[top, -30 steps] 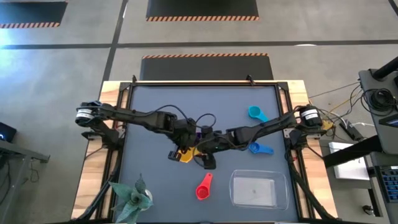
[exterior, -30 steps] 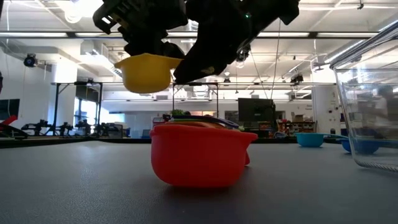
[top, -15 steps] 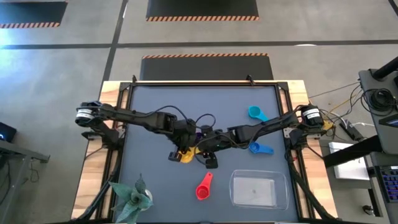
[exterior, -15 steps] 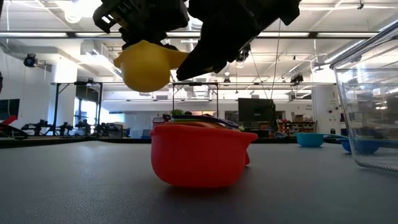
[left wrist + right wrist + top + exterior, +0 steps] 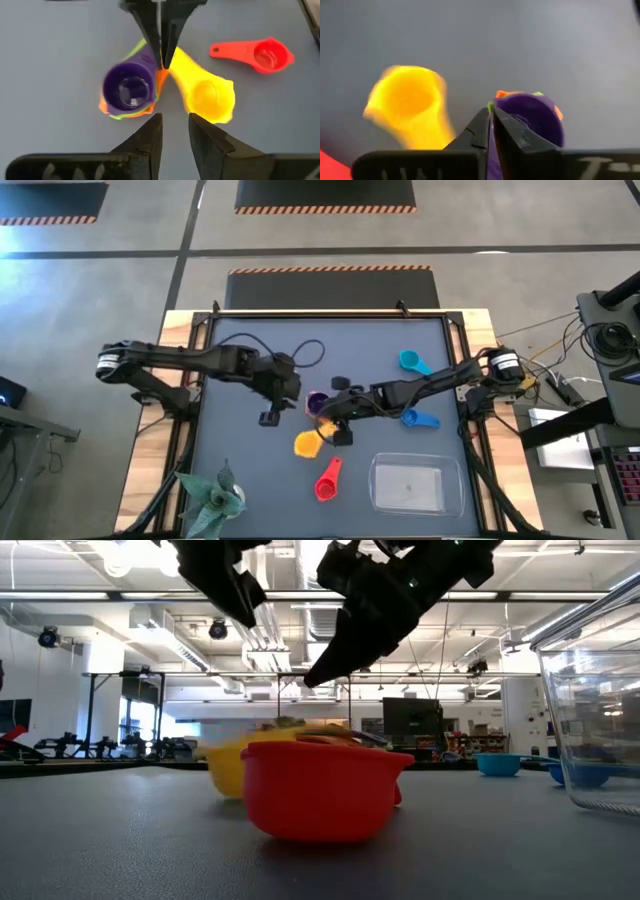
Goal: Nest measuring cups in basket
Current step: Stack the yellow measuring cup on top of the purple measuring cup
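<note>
The yellow cup (image 5: 308, 443) lies on the table, mouth up, beside a stack of cups with the purple cup (image 5: 127, 90) on top and orange and green rims under it. It looks blurred in the right wrist view (image 5: 410, 105). My right gripper (image 5: 164, 62) hangs shut above the gap between the stack and the yellow cup, clear of both in the low view (image 5: 308, 680). My left gripper (image 5: 175, 131) is open and empty, drawn back on the stack's left (image 5: 272, 412). The basket (image 5: 455, 485) stands at the near right.
A red cup (image 5: 328, 478) lies near the front, left of the basket. A cyan cup (image 5: 412, 362) and a blue cup (image 5: 420, 419) lie at the right. A green plant figure (image 5: 212, 498) stands at the near left corner.
My left gripper has let go of the yellow cup and drawn back up and toward the table's left edge. The yellow cup, held in the air a second ago, has fallen to the table just near of the stack. My right gripper has stayed over the stack.
</note>
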`<state>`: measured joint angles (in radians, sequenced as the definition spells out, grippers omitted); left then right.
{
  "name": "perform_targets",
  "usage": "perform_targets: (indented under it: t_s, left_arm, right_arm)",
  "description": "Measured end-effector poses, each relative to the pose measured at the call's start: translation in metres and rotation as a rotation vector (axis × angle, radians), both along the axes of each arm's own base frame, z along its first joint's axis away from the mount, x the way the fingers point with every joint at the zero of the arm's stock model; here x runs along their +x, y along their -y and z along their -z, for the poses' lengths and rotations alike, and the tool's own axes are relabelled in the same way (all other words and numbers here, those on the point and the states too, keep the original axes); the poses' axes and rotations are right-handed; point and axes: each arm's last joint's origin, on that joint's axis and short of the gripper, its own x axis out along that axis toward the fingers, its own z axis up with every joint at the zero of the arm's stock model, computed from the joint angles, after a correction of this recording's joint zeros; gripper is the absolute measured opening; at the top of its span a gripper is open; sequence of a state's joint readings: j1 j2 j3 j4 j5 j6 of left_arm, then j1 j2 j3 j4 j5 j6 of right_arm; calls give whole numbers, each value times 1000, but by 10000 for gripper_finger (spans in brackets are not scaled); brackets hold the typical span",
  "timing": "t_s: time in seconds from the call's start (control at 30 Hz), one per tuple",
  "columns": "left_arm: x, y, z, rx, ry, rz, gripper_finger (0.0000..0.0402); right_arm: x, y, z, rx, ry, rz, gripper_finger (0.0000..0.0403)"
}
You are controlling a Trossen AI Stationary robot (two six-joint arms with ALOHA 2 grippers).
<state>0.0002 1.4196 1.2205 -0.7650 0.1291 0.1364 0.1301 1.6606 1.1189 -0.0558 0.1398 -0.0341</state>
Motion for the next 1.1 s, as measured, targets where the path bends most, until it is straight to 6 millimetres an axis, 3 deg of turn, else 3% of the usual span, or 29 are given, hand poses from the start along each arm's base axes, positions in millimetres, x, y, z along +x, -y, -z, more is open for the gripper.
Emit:
perform_targets:
  t_s: [0.23, 0.53, 0.77, 0.97, 1.1]
  left_arm:
    - [-12, 2, -12, -27, 74, -41, 77]
    - [-20, 12, 40, -84, 24, -80, 77]
    - [-31, 20, 74, -137, 217, -75, 77]
    - [-44, 18, 78, -157, 377, -75, 77]
    - [-49, 18, 71, -161, 433, -74, 77]
  right_arm:
    - [-9, 2, 3, -6, -9, 20, 8]
    - [-20, -9, -4, 81, -58, -46, 9]
    - [-28, -32, 4, 183, -146, -124, 9]
    - [-31, -52, 12, 178, -164, -177, 16]
    - [-28, -58, 17, 156, -113, -152, 46]
